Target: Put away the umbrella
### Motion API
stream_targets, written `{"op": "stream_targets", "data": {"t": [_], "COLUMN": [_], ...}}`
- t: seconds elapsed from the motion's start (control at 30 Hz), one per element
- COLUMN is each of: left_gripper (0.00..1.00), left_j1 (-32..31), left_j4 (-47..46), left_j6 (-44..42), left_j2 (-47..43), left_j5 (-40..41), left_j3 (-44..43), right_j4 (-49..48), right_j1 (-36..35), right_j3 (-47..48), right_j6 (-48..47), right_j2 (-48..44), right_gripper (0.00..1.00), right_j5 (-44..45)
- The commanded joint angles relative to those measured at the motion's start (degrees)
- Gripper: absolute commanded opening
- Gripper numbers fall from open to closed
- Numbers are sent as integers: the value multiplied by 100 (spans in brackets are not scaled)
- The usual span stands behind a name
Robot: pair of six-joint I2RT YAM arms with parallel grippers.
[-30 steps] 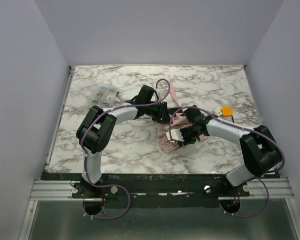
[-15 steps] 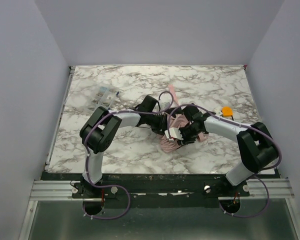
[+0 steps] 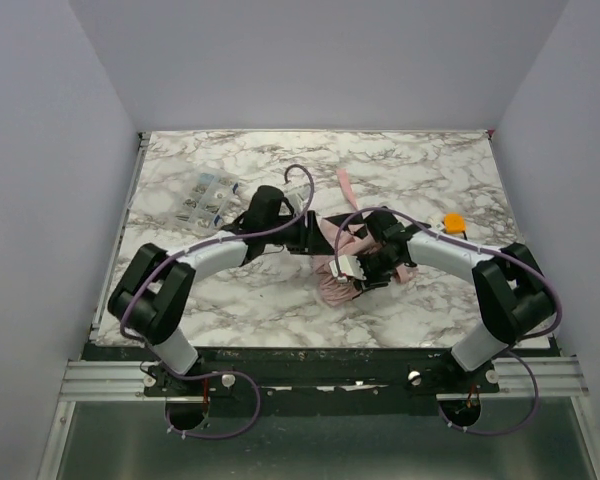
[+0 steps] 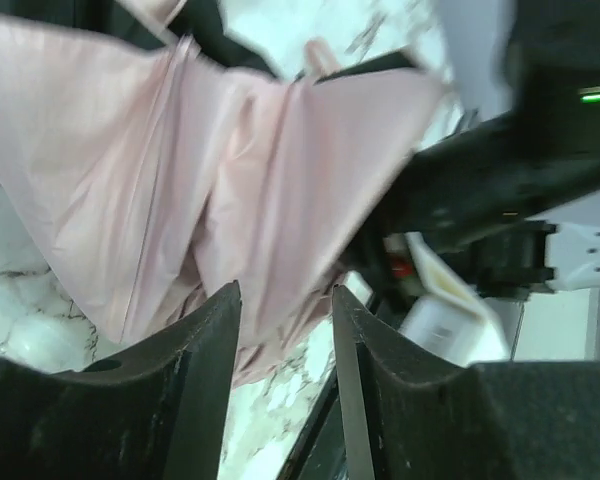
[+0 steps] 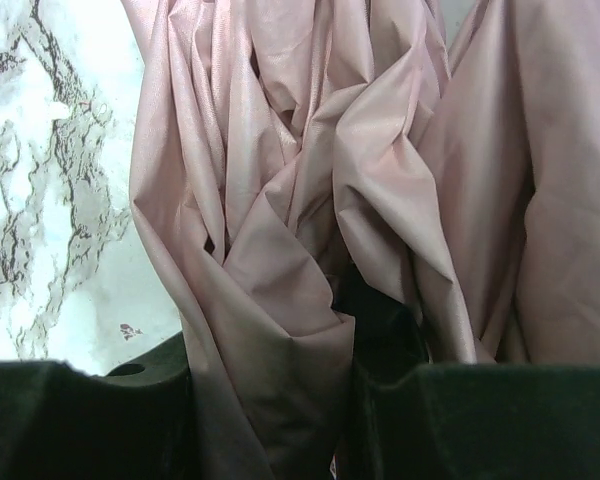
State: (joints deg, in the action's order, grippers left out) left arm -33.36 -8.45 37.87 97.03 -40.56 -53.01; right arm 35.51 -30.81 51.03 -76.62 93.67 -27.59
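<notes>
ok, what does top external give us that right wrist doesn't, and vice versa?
Only top external: both arms at the umbrella, the left gripper, the orange object to their right, a clear packet far left, and the pink strap lying on the marble.
Only right wrist: fold detail, with fabric bunched between the fingers of the right gripper.
Both: the pale pink umbrella fabric and the marble table.
</notes>
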Motion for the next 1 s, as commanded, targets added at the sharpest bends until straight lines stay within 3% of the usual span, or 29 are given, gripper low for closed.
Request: {"op": "stream_targets", "data": {"t": [0.0, 0.03, 0.1, 0.13, 0.17, 0.3, 0.4, 0.5, 0.6, 0.8, 0.97], "left_gripper": [44, 51, 76, 84, 86, 81, 69, 66, 66, 66, 66], "left_j1": [280, 310, 326, 343, 391, 480, 456, 356, 241, 190, 229], "left_j4": [-949, -875, -491, -283, 26, 1228, 1522, 1908, 1964, 331, -7], "left_j6": [170, -16, -306, -384, -516, -538, -215, -17, 165, 604, 642], "left_j2": [-935, -1142, -1279, -1175, -919, 414, 1058, 1317, 1309, 986, 1156], "left_j5": [221, 485, 1292, 1446, 1436, 1386, 1366, 1594, 1886, 1658, 1387], "left_j3": [387, 473, 514, 373, 115, -1508, -2134, -2417, -2090, -708, -939], "right_j4": [400, 396, 396, 403, 417, 447, 466, 474, 475, 266, 462], "right_j1": [-153, -154, -154, -153, -151, -149, -154, -137, -116, -118, -118], "right_j3": [-529, -548, -588, -591, -580, -490, -502, -555, -687, -1251, -1075], "right_j6": [-139, -180, -239, -263, -280, -241, -183, -152, -304, -1179, -1281], "right_j2": [460, 433, 396, 399, 406, 480, 422, 301, 156, -295, -153], "right_gripper": [24, 24, 24, 24, 24, 24, 24, 24, 24, 27, 27], "right_j5": [159, 158, 147, 128, 114, 29, -41, -100, -164, -103, -30]}}
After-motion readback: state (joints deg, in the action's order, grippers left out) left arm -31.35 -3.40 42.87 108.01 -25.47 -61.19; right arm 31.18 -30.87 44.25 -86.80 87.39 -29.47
